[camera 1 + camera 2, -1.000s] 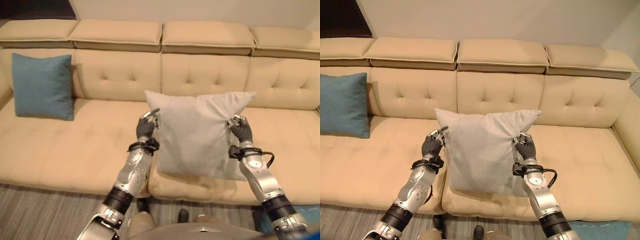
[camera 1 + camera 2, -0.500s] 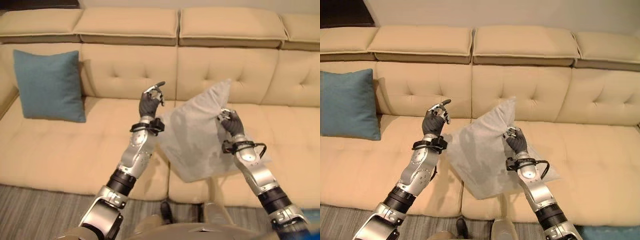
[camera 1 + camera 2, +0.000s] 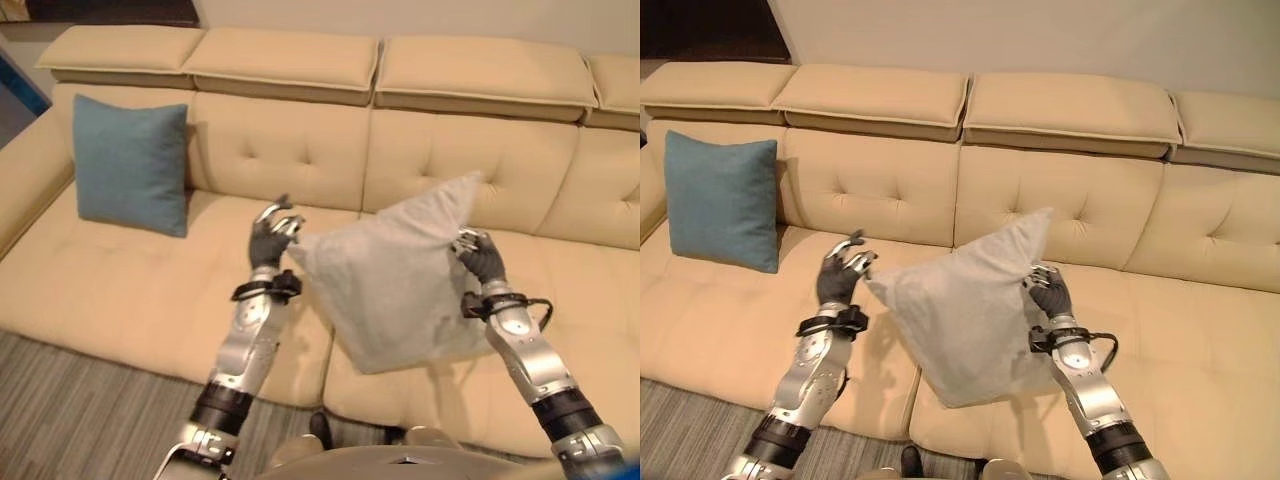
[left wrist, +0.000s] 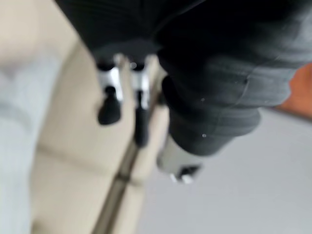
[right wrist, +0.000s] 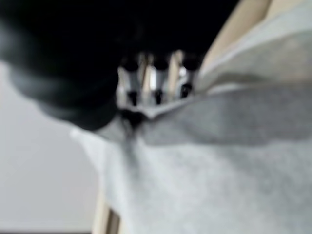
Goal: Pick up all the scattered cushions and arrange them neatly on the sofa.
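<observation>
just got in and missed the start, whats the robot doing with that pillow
The robot is tidying cushions onto the beige sofa. Its right hand grips one edge of a grey cushion, holding it tilted above the seat in front of the backrest. The left hand is at the cushion's opposite corner with fingers loosely curled, not clearly gripping. A blue cushion already stands upright against the backrest at the sofa's left end.

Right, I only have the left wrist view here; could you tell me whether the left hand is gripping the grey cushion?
Observer: No, the left hand is open, by a corner of the grey cushion.
Operator: Then what is holding it up?
Observer: The right hand pinches the opposite edge, above the sofa seat.
Operator: Is any other cushion placed?
Observer: Yes, a blue cushion stands upright against the backrest, on the robot's left.
</observation>
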